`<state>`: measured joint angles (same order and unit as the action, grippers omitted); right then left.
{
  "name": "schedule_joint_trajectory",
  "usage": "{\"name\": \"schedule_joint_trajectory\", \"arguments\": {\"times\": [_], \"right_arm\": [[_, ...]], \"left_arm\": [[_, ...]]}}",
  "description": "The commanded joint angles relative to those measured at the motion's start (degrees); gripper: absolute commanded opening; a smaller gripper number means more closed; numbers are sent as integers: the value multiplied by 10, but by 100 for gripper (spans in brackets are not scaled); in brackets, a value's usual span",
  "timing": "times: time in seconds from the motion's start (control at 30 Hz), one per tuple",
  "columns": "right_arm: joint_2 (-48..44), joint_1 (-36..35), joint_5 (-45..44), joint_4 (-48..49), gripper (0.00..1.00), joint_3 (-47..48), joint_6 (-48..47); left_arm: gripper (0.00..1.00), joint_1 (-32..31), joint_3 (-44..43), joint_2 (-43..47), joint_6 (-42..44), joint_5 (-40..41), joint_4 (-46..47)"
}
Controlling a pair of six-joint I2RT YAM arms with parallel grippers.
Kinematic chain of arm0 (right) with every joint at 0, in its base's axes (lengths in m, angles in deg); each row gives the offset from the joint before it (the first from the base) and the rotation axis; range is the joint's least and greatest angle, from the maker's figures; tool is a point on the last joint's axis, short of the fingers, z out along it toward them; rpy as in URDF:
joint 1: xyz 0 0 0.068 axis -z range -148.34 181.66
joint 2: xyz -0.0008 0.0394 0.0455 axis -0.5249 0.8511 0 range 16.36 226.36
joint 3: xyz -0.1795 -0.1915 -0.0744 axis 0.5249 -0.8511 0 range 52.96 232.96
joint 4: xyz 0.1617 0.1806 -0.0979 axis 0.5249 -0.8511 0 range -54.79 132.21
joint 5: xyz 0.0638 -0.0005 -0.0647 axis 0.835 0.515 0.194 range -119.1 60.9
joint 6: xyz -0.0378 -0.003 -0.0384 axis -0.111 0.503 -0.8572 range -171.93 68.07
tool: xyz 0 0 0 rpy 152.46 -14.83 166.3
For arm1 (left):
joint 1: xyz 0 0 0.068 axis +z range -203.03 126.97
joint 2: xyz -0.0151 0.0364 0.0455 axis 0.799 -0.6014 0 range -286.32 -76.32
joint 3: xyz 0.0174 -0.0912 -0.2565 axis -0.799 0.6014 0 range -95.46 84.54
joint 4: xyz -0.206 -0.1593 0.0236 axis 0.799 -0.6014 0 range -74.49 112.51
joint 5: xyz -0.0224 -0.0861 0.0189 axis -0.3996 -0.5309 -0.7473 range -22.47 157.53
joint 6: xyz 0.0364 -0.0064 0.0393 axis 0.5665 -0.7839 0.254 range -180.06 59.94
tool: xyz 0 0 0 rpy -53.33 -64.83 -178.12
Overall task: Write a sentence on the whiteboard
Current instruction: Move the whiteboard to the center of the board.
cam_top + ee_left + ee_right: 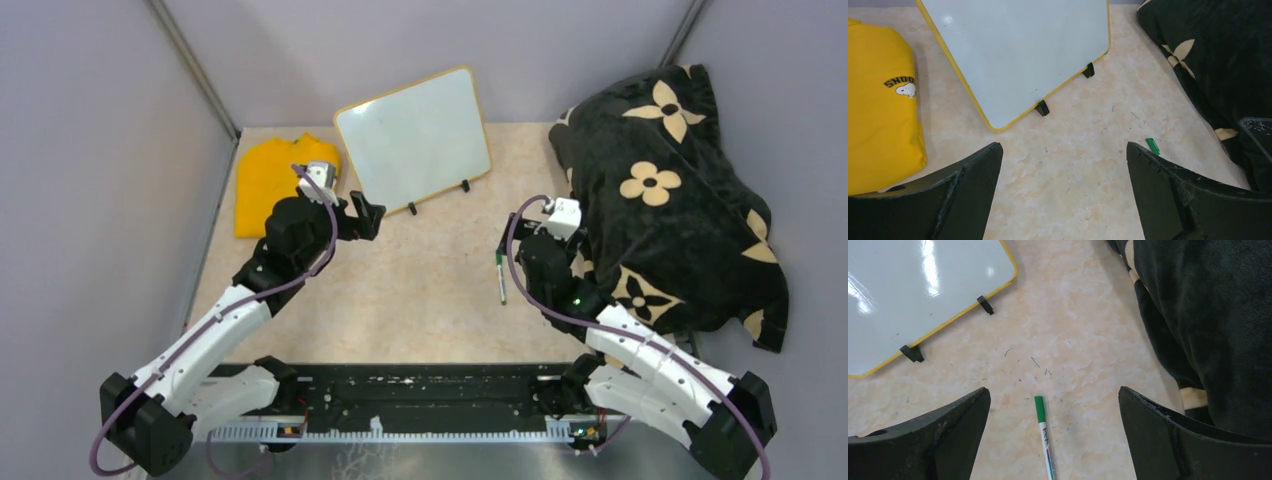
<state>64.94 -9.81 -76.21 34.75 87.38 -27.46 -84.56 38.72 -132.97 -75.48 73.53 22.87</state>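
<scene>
Whiteboard (1023, 50) on clip feet (1042, 108) between yellow cloth (878, 110) and black flowered blanket (1218, 55) — wide-spread tool (1063, 146) in front.

Robot test cell, lab-like; plain lilac-grey wall panels (90, 150) box in beige marbled surface (430, 290) on three sides; metal corner posts (195, 70); left arm (215, 330), right arm (640, 345) bolted to black base rail (430, 395) at near edge; odd mix on surface: whiteboard (415, 135), yellow cloth (265, 180), flowered black blanket (670, 190), green marker (501, 277)
</scene>
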Motion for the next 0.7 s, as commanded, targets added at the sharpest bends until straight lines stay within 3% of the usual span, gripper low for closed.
{"name": "schedule_joint_trajectory", "arguments": {"times": [0.0, 0.37, 0.47, 0.67], "right_arm": [[-13, -3, 27, 27, 98, 2, -19], [32, 2, 157, -27, 92, 56, -33], [82, 34, 196, -67, 87, 83, 2], [103, 72, 252, -43, 76, 58, 28]], "left_arm": [[99, -4, 11, 24, -3, 6, 37], [99, -3, 13, 28, 3, 20, 31], [99, -3, 25, 39, 4, 22, 45], [99, -4, 36, 55, 9, 19, 56]]}}
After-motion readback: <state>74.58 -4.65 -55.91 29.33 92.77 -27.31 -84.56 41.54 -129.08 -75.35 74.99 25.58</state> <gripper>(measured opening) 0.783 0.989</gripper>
